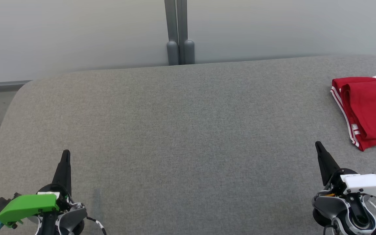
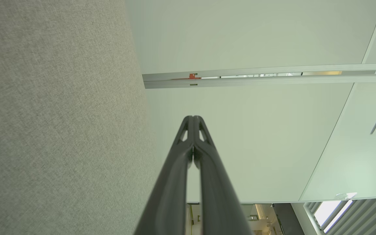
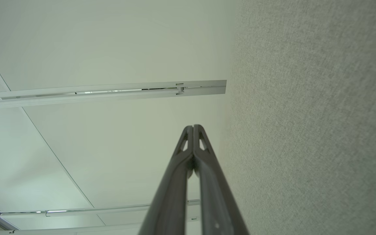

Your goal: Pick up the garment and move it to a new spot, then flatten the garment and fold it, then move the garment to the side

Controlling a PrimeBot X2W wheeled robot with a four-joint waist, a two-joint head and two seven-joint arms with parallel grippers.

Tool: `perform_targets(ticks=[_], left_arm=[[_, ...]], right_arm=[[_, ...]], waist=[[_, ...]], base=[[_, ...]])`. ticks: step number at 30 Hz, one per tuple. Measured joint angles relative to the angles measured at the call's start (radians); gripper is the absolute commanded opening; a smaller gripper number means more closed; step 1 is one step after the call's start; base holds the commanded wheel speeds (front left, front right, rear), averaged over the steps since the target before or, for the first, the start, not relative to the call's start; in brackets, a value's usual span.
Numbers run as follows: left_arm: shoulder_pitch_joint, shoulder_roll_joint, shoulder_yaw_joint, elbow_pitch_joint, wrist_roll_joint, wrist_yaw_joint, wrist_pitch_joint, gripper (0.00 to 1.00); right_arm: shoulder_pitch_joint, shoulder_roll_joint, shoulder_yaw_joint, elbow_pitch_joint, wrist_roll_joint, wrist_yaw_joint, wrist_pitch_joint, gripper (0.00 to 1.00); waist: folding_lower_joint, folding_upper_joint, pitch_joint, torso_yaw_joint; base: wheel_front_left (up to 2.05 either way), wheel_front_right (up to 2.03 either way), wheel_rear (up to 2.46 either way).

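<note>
Left claw (image 1: 65, 156) is pressed together and holds nothing; right claw (image 1: 318, 146) likewise.

Head view: both are slim dark tapered points over the table (image 1: 188, 130). Left carries a green cover (image 1: 24, 205), right a white cover (image 1: 367, 182); both wrists are cut off at the bottom edge. The table is matte grey woven cloth with rounded corners. The garment (image 1: 370, 107) lies folded at the table's far right, red with white stripe trim, apart from the right claw, its right part cut off by the frame. A grey post (image 1: 178, 32) splits the pale wall behind.

Left wrist view: left claw (image 2: 193, 120) tips meet, with small triangular cutouts just behind them. Coarse grey weave at the view's left; smooth pale panels and a metal rail (image 2: 256, 78) beyond.

Right wrist view: right claw (image 3: 193, 129) tips meet the same way, weave at the view's right.
</note>
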Motion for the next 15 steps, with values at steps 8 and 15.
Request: perform_targets(ticks=[8,15], left_arm=[[0.0,0.0,0.0,0.0,0.0,0.0,0.0,0.0],[0.0,0.0,0.0,0.0,0.0,0.0,0.0,0.0]], right_arm=[[0.0,0.0,0.0,0.0,0.0,0.0,0.0,0.0],[0.0,0.0,0.0,0.0,0.0,0.0,0.0,0.0]], waist=[[0.0,0.0,0.0,0.0],[0.0,0.0,0.0,0.0]], base=[[0.0,0.0,0.0],[0.0,0.0,0.0]])
